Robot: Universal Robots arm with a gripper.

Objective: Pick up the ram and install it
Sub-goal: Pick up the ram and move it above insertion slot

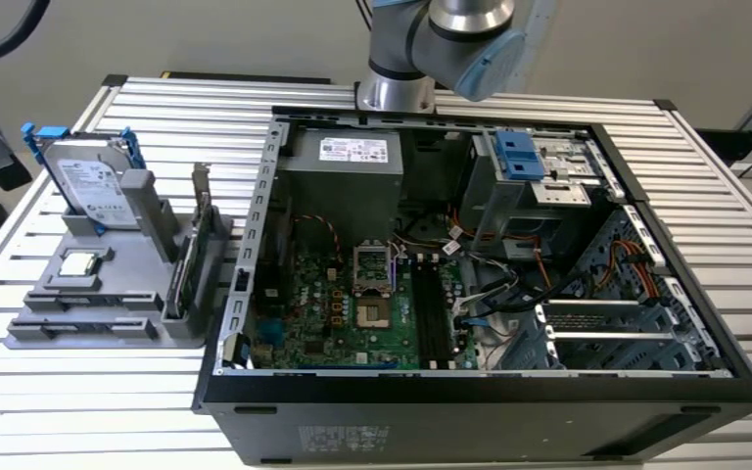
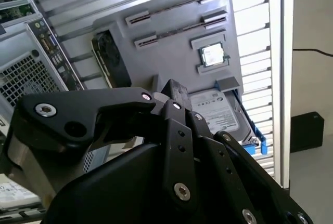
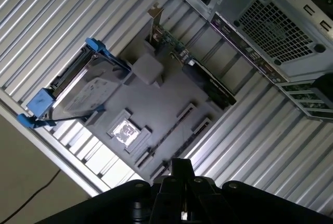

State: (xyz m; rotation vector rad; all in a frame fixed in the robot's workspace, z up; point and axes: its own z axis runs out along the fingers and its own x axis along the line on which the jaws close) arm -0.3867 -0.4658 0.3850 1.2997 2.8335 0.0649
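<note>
So the long thin dark ram stick [image 2: 174, 7] [image 3: 166, 136] is sitting on edge in one of the long clip slots of the flat grey plastic parts holder [image 1: 36, 333]. That holder lies on the slatted aluminium table [image 1: 89, 392], just off the exterior view's left of the open black PC tower case [image 1: 481, 401]. Same holder also carries a small square silver chip [image 2: 212, 55], a silver hard drive in a blue carrier [image 1: 89, 181] and a bigger upright card with a metal bracket [image 1: 193, 255]. In both wrist views the black linkage gripper [image 3: 179, 169] [image 2: 174, 91] hangs up over the holder, well apart from the ram, touching nothing. Far as I can see its two fingers come together at the tip with no gap, and there's nothing pinched in there. Inside the case the green motherboard [image 1: 337, 313] has its long black memory slots [image 1: 435, 313] next to the CPU socket, no stick in them that I can make out. The grey robot arm [image 1: 448, 39] stands behind the case.
</note>
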